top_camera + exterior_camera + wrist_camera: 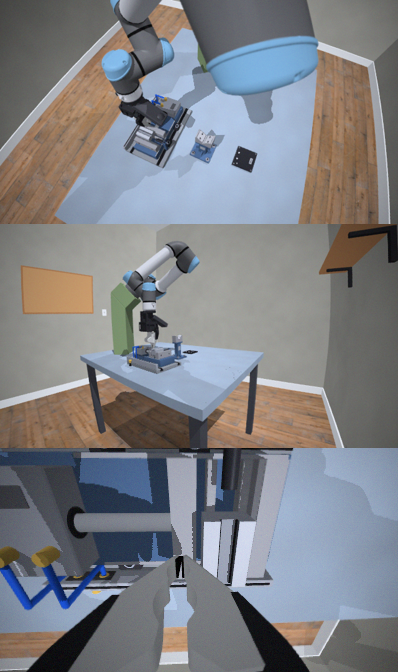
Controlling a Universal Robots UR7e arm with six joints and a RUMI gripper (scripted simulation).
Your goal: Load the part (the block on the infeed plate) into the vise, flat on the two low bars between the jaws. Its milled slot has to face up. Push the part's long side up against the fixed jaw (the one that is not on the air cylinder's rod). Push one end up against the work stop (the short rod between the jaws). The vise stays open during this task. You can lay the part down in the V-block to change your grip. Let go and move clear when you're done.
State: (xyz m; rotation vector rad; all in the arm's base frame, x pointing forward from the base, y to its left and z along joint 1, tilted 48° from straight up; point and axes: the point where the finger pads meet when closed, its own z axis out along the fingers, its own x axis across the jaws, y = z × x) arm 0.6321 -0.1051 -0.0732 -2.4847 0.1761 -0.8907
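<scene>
Grey end effector [146, 124] [152, 346] [181, 557] closed on nothing, slotted part [144, 133] [228, 550] visible in wrist view.

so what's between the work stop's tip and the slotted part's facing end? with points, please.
No object: the wrist view shows a gap from work stop [160, 140] [229, 470] to part [143, 135] [212, 548], just low bar [210, 490] and blue vise bed [144, 150] [168, 361] [224, 503] underneath.

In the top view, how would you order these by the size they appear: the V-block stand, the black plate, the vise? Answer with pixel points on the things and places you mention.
1. Vise [146, 152] [166, 361] [182, 478]
2. V-block stand [203, 152] [177, 350]
3. Black plate [244, 155] [190, 351]

The stand is only slightly larger.
</scene>
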